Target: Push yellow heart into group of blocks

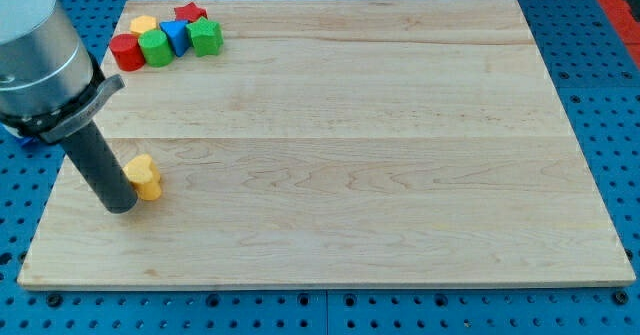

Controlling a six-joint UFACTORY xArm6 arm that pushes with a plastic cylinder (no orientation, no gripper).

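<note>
Your tip (121, 207) sits touching yellow heart (145, 177) from 8 o'clock, nothing clamped, just bare rod. Heart is low on board's left; group of blocks (167, 37) waits at 12, but you're not lined up behind it.

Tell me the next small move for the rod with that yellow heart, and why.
Probably slide my tip round to the heart's lower side, then push toward the view's top. My tip sits at the left of the yellow heart, apparently touching it, while the group of blocks lies near the board's top-left corner, almost straight up the view. A push from the present side would send the heart rightward, not toward them.
</note>
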